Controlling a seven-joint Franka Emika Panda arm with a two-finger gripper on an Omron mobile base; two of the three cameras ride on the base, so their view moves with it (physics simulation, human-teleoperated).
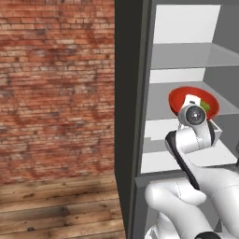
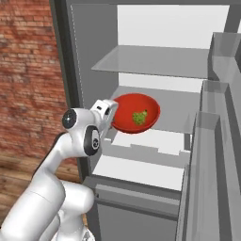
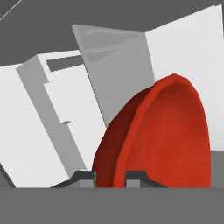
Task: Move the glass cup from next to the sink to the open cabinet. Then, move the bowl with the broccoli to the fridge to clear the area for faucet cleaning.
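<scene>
Red bowl with the broccoli (image 2: 136, 113) sits pinched by its rim btwn the gripper (image 3: 111, 176) fingers, inside the fridge (image 2: 155, 61) over a mid shelf. Lower level, settle it fully on shelf, then let go.

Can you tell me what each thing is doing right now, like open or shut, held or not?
fridge: door open, white inside showing.
bowl with the broccoli: held at its rim, tilted, above a middle fridge shelf.
broccoli: inside the bowl.
end effector: shut on the bowl's rim.
</scene>
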